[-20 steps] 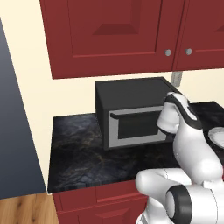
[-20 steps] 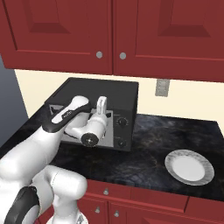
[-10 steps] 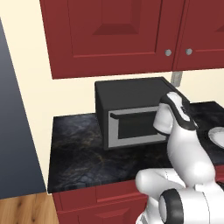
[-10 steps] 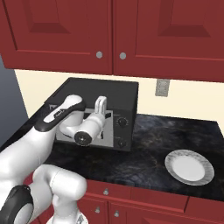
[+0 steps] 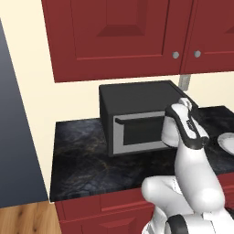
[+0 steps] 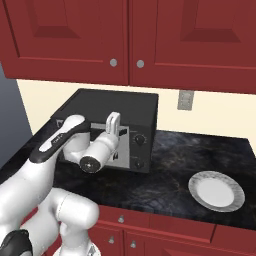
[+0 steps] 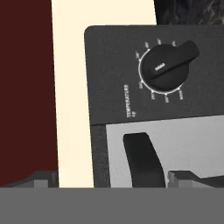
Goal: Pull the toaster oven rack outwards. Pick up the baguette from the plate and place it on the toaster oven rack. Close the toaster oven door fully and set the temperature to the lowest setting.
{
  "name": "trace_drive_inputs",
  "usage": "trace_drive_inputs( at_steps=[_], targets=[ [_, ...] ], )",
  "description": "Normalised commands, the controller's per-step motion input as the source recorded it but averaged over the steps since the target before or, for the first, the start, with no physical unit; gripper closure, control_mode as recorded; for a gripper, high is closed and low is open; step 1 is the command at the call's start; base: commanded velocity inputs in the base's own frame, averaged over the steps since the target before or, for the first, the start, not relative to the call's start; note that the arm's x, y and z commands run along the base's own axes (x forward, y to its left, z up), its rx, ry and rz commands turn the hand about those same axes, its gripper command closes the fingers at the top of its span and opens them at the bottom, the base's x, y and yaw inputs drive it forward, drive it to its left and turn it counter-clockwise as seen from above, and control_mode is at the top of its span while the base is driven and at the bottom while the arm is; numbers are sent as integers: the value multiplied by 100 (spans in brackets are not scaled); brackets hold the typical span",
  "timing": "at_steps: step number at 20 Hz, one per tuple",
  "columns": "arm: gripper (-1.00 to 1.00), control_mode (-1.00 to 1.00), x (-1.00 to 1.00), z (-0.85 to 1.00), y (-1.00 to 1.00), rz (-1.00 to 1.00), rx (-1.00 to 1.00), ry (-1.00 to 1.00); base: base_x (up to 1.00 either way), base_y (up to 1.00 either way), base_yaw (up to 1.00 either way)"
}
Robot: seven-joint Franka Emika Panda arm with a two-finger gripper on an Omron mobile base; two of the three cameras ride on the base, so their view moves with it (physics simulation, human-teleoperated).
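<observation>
The matte-black toaster oven (image 5: pixel 137 98) stands on the counter with its silver-grey door (image 5: pixel 139 135) shut, handle bar along the top edge. My gripper (image 6: pixel 114 119) hovers just in front of the oven's front, close to the knob panel (image 6: pixel 139 150). In the hand view the temperature knob (image 7: pixel 168 65) sits upper right, the door's handle end (image 7: pixel 142 159) lies ahead between my fingertips (image 7: pixel 43 179), and the gripper (image 7: pixel 113 179) is open with nothing held. The white plate (image 6: pixel 216 190) is bare. Rack and baguette are hidden.
Red wall cabinets (image 6: pixel 130 35) hang low over the oven. A wall socket (image 6: pixel 185 100) sits to the oven's right. Dark marble counter (image 5: pixel 80 151) stretches left of the oven, ending at a cream wall and a drop to the wooden floor (image 5: pixel 23 219).
The forearm and elbow have sunk a little and drifted sideways. The hand has stayed almost in place before the oven front. The door has remained shut.
</observation>
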Motion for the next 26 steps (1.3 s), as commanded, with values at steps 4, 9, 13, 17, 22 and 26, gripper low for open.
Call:
trace_drive_inputs(
  at_steps=[4,9,13,17,22,26],
  targets=[
    [-100,-100,-27,77,-19,0,0,0,0,0,0],
    [-100,-100,-24,69,-20,0,0,0,0,0,0],
    [-100,-100,-66,37,-28,0,0,7,0,0,0],
    [-100,-100,-81,8,-16,0,-2,14,0,0,0],
    [-100,-100,-19,52,-1,0,-16,26,0,0,0],
    [-100,-100,-6,42,0,0,-25,39,0,0,0]
  ],
)
